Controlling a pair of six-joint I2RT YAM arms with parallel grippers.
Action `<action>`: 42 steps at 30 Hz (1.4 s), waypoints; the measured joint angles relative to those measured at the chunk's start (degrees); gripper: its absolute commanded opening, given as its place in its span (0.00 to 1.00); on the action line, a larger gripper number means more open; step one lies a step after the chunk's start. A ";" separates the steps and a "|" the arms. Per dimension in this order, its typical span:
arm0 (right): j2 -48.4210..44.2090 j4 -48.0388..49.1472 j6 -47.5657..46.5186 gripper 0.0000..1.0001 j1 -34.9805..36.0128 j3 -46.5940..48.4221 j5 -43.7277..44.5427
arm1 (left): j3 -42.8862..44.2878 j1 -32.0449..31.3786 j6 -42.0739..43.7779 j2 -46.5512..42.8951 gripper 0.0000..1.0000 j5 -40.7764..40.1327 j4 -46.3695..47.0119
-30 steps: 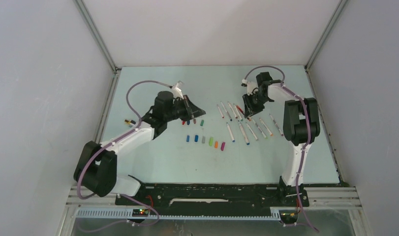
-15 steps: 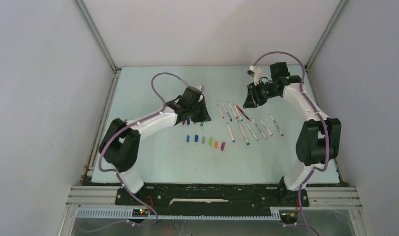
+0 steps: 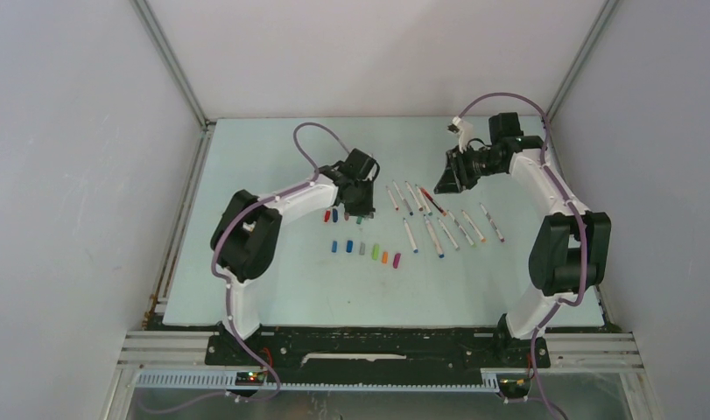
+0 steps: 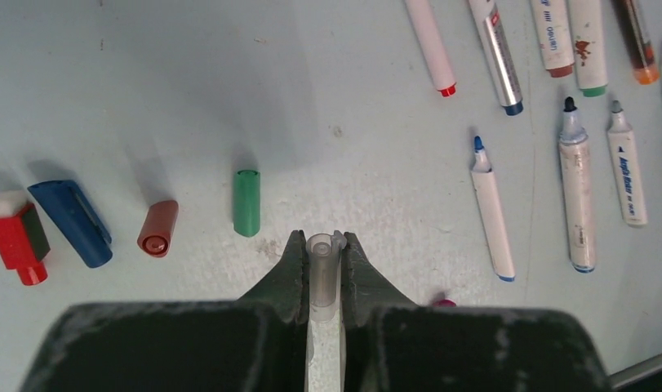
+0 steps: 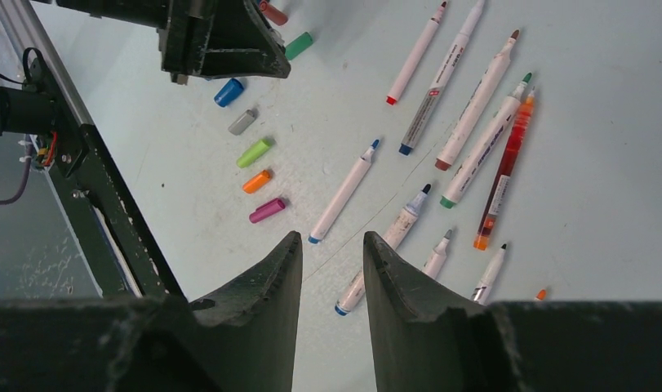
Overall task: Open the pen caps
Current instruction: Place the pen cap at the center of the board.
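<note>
Left gripper (image 4: pixel 321 243): pressed together on a clear pen cap (image 4: pixel 321 273), over the table (image 4: pixel 352 147). Right gripper (image 5: pixel 331 245): jaws spread, poised above the pens (image 5: pixel 344 192). Loose pen caps (image 4: pixel 246 202): lying on the table in two rows, left of the pens.
</note>
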 measured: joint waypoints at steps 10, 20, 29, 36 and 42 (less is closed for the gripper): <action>0.00 -0.46 -0.52 0.36 -0.07 0.00 -1.20 | 7.65 -0.13 2.16 6.69 0.11 -2.16 -6.03; 0.00 -0.83 -0.57 0.36 -0.42 0.00 -1.64 | 11.04 -0.50 4.11 10.40 0.17 -3.02 -10.21; 0.00 -1.05 -0.72 0.36 -0.50 -0.02 -2.05 | 11.76 -0.50 4.22 10.97 0.25 -2.99 -11.28; 0.00 -1.18 -0.74 0.36 -0.79 -0.07 -2.29 | 12.74 -0.50 4.28 11.50 0.28 -2.80 -11.89; 0.00 -1.20 -0.76 0.36 -0.96 -0.11 -2.62 | 12.74 -0.50 4.31 11.50 0.28 -2.78 -11.98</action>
